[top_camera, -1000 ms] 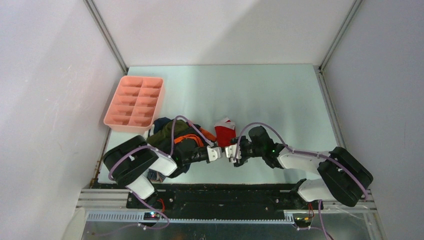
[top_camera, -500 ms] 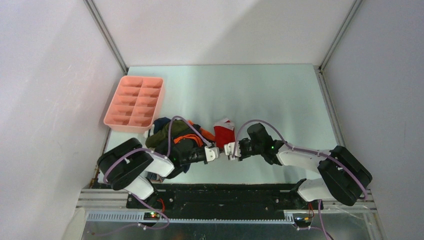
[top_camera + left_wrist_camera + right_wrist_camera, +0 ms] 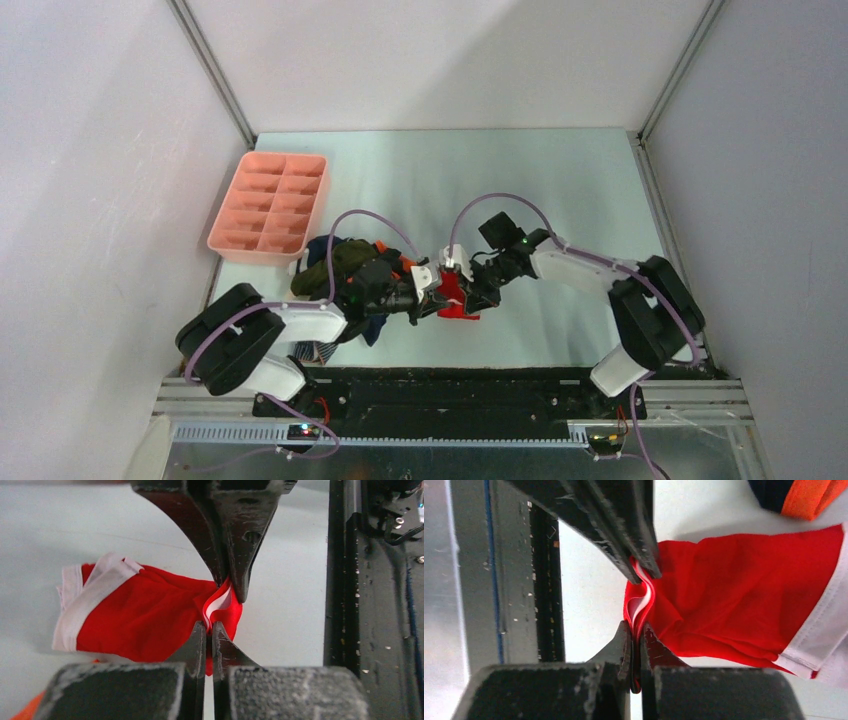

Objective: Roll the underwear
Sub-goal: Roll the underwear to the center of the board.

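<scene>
One piece, the red underwear (image 3: 140,615) with white bands, is in work, and it is not rolled yet; it lies crumpled and loosely folded on the worktop (image 3: 295,605), its bulk spreading away from both sets of fingertips; the left hand (image 3: 209,630) is closed tight on a fold of its red and white edge; the right hand (image 3: 636,630) is closed on the same fold, nose to nose with the left, the tips touching or all but touching; seen from above, the cloth sits just beneath and between the two hands. The other underwear (image 3: 350,262), olive, navy and orange, is heaped unrolled just behind the left hand's wrist; the pink tray (image 3: 285,156) stands beyond that heap, well apart from both hands, and no roll shows in it. My reading: the job is near its start; this piece wants laying flat, then rolling; every other piece is left to do.
</scene>
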Available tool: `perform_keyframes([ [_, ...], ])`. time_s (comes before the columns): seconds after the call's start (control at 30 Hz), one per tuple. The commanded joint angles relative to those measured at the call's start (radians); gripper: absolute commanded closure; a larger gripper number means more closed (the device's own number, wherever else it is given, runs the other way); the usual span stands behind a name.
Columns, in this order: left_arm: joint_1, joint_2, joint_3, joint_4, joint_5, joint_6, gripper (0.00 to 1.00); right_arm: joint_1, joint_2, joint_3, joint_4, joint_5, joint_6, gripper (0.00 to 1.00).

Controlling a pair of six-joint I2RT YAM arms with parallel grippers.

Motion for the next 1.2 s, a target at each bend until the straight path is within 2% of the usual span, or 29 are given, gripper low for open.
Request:
perform_keyframes([
  [0.0,0.026,0.031,0.008,-0.087,-0.011,-0.071,1.0,-0.049,0.111,0.088,-0.189,-0.12,0.164,1.0],
  [0.17,0.046,0.081,0.023,-0.097,0.013,-0.071,1.0,-0.092,0.207,0.131,-0.257,-0.177,0.181,1.0],
  [0.53,0.069,0.156,0.08,-0.155,0.032,-0.017,1.0,-0.161,0.478,0.329,-0.411,-0.159,0.199,1.0],
  [0.73,0.07,0.173,0.101,-0.206,-0.012,0.01,0.99,-0.164,0.597,0.431,-0.485,-0.128,0.237,1.0],
  [0.77,0.069,0.166,0.101,-0.212,-0.027,0.009,0.94,-0.164,0.626,0.456,-0.495,-0.122,0.257,1.0],
  [0.83,0.068,0.102,0.071,-0.168,-0.081,0.012,0.65,-0.164,0.672,0.495,-0.512,-0.107,0.29,1.0],
  [0.9,0.055,0.027,0.021,-0.103,-0.123,0.073,0.51,-0.164,0.718,0.536,-0.533,-0.094,0.319,1.0],
  [1.03,0.009,-0.059,-0.027,-0.065,-0.099,0.293,0.41,-0.171,0.812,0.608,-0.589,-0.077,0.364,1.0],
  [1.17,-0.006,-0.035,-0.047,-0.029,-0.017,0.536,0.39,-0.176,0.898,0.687,-0.653,-0.084,0.389,1.0],
])
